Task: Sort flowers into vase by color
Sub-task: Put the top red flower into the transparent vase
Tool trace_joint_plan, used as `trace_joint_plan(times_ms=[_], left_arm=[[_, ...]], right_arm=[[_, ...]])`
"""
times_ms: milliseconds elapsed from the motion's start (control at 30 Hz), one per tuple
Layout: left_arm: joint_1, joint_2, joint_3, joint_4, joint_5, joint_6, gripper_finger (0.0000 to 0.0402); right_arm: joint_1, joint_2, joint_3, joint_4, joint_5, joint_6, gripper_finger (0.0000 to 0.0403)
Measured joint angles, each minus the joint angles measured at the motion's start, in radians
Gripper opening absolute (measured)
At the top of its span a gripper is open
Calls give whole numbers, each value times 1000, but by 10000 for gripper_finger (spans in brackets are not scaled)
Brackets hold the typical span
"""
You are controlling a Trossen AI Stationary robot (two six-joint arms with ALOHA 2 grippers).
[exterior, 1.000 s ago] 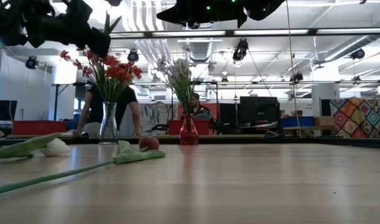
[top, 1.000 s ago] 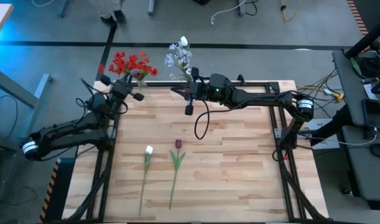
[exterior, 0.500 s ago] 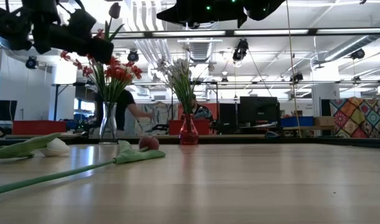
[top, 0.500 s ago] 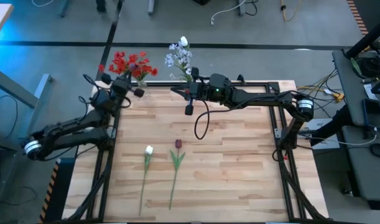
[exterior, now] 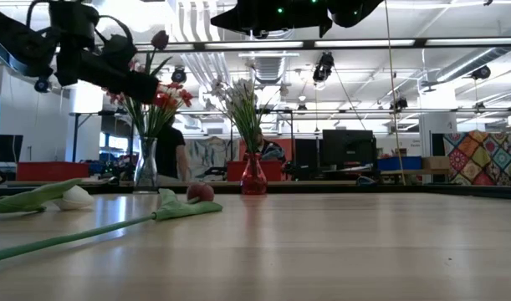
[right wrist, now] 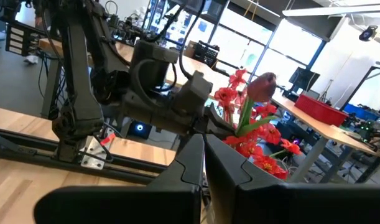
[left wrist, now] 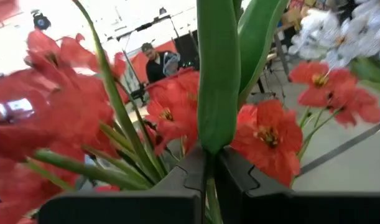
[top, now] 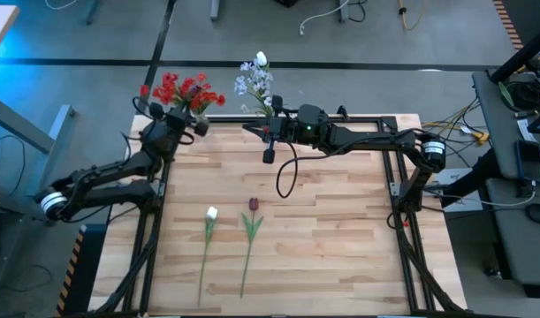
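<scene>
My left gripper is at the table's far left corner, shut on a dark red tulip above the clear vase of bright red flowers. My right gripper waits shut and empty near the red vase, which holds white and pale-blue sprays. A white bud and another dark red tulip lie flat on the table, stems toward the near edge. My left gripper pinches the tulip's green stem between its two fingers, just below a broad leaf. The fingers lie across the stem, coming from the table's near left side. The tulip stands upright and lifted clear, bud on top. Its lower stem is hidden among the red flowers.
Both vases stand at the table's far edge, close together. Bare wood lies right of the two flowers on the table. A person is in the room behind the table.
My left gripper has moved toward the far edge and down over the clear vase, staying shut on the tulip. The tulip's bud has come down into the low view and stands just above the red flowers.
</scene>
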Motion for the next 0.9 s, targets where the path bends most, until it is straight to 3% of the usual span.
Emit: trace_joint_plan(times_ms=[500, 900], left_arm=[[51, 126, 0, -2, -1, -72, 4], [51, 149, 0, 4, -5, -75, 76]], right_arm=[[0, 0, 0, 0, 0, 0, 9], [0, 0, 0, 0, 0, 0, 9]])
